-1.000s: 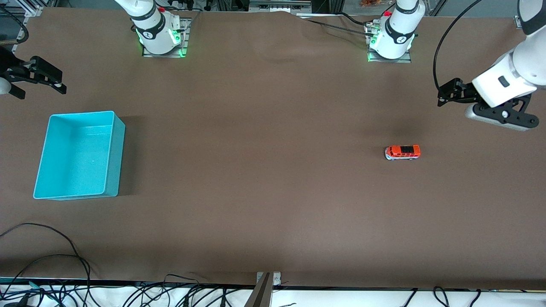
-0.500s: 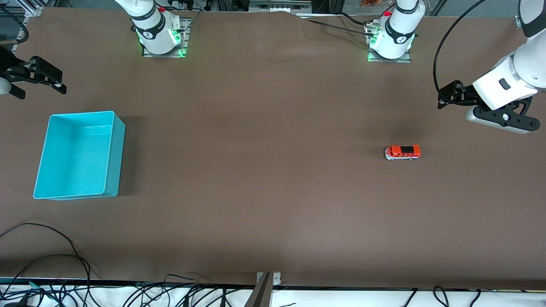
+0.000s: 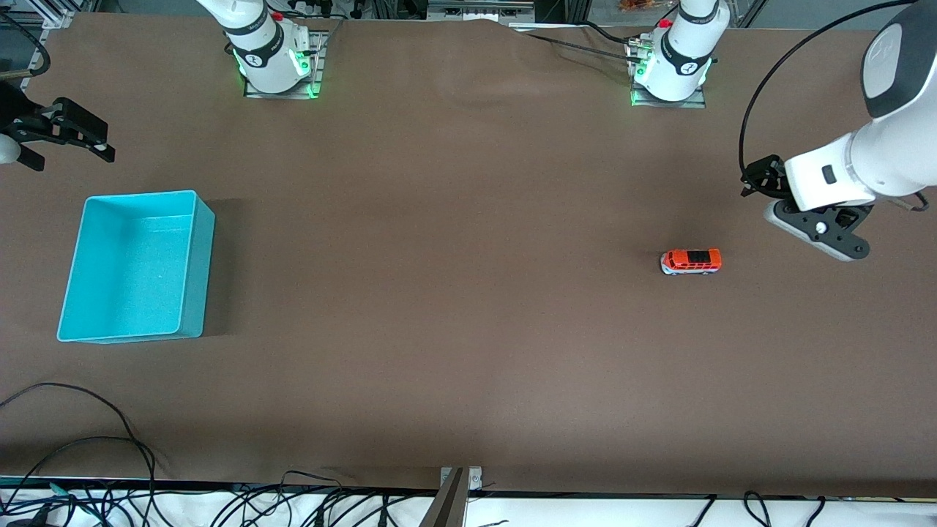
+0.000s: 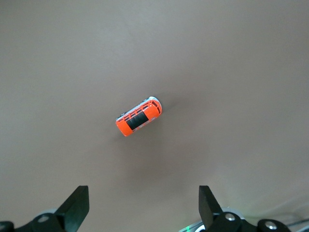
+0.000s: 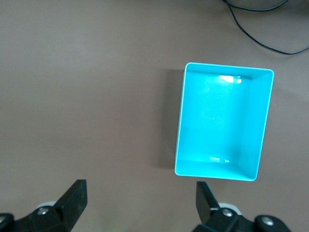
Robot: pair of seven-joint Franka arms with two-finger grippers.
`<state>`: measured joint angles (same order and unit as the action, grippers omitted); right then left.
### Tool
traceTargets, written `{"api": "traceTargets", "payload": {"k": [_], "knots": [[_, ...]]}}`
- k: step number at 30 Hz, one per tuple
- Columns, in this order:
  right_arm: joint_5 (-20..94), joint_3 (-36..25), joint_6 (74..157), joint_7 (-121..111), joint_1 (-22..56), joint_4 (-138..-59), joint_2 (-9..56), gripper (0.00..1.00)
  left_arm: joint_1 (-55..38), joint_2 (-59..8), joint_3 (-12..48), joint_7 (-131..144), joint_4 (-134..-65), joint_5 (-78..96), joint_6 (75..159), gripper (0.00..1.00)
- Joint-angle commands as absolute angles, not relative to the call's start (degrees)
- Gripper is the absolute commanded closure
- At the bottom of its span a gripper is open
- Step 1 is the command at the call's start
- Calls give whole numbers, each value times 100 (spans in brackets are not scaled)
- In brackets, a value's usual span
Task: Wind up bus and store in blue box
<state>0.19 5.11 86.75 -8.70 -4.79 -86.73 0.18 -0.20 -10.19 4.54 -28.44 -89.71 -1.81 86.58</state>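
Note:
The bus [image 3: 691, 261], a small orange-red toy with a dark roof panel, stands on the brown table toward the left arm's end. It also shows in the left wrist view [image 4: 139, 117]. My left gripper [image 3: 759, 180] is open and empty, up over bare table beside the bus; the wrist view shows it [image 4: 143, 208] short of the bus. The blue box [image 3: 198, 271] is an empty turquoise bin at the right arm's end, also in the right wrist view [image 5: 217, 121]. My right gripper [image 3: 77, 135] is open and empty over bare table beside the box, and shows in its wrist view [image 5: 140, 205].
The two arm bases [image 3: 274, 62] [image 3: 670, 69] with green lights stand along the table's edge farthest from the front camera. Loose cables [image 3: 88, 439] and a metal bracket [image 3: 455, 494] lie at the edge nearest that camera.
The left arm's hand has swung lower and closer to the bus and has turned. The right gripper has hardly moved. The bus and the box have stayed put.

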Motion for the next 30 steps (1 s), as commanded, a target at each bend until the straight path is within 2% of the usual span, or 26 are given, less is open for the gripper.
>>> {"api": "traceTargets", "payload": {"k": [1,12,30], "knots": [[105,510,8604,-791,-483,-8604,35,0,35,-1168,457,-3826,-8885,-308,9119,0],[105,501,8631,-756,-483,-8604,44,0,97,-1529,457,-4797,-9017,-308,9465,0],[114,510,8710,-756,-475,-8604,53,0,132,-1573,448,-7065,-10696,-404,11117,0]]}}
